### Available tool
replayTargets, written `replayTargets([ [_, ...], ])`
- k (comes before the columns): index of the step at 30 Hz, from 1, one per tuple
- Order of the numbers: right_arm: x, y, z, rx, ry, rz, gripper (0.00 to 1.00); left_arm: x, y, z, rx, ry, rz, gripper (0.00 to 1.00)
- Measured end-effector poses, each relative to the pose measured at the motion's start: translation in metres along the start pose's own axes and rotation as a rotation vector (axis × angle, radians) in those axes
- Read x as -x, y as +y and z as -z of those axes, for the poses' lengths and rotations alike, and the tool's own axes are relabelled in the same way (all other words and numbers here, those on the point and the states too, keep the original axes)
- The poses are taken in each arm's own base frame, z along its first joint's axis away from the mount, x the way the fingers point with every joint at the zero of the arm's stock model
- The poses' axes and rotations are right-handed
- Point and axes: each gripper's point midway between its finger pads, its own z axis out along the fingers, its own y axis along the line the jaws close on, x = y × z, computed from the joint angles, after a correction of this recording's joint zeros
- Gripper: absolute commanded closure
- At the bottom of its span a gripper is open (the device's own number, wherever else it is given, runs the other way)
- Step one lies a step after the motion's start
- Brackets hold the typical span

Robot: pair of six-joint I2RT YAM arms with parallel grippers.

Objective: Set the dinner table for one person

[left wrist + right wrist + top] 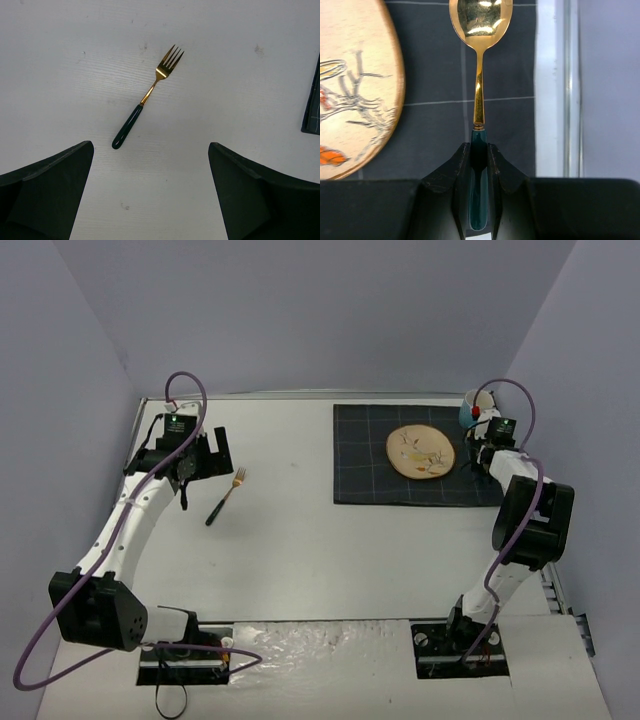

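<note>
**Right claw point(479, 147) pinches a spoon point(479, 75); left claw point(151, 145) spread wide above a fork point(147, 97)**

Right claw point(480, 452): its two dark fingers are pressed in on the dark green handle of the spoon, with only the handle's width between them. The gold stem and bowl stick straight out past the fingertips. The spoon lies over the dark grey checked mat point(435, 75), just right of the tan patterned plate point(355, 90) and apart from its rim. Whether the spoon rests on the mat or hangs just above it cannot be told. To the right of the spoon a strip of white tabletop and a metal rail point(570, 75) mark the table's right edge.

Left claw point(205, 455): the fingers stand as far apart as they go, holding nothing and touching nothing. It sits over the far left part of the table. The fork point(226, 496) lies flat on the bare white surface just beyond the fingertips, at a slant, with gold tines pointing far and right and the dark handle pointing near and left.

The dinner table point(330, 560) spreads under both arms, whose bases are bolted at its near edge. The mat point(360, 470) covers its far right part, with the plate point(421, 453) at the mat's middle. A cup point(474, 408) stands at the mat's far right corner, just beyond the right arm's wrist.
</note>
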Motion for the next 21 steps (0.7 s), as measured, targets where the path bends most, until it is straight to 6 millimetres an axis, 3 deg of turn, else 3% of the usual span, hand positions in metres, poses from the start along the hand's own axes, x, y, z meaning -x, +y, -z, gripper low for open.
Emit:
replayTargets([
  [6,-0.006,-0.022,-0.01,-0.013,0.017,0.008,1.0,-0.003,0.001,-0.001,0.004,0.012,-0.001,0.03],
  [13,-0.011,-0.02,-0.025,0.022,0.038,0.043,1.0,-0.006,0.002,-0.005,0.012,0.028,-0.003,0.03],
  [21,-0.015,-0.017,-0.028,0.055,0.04,0.055,1.0,-0.007,0.002,-0.007,0.016,0.037,-0.004,0.03],
])
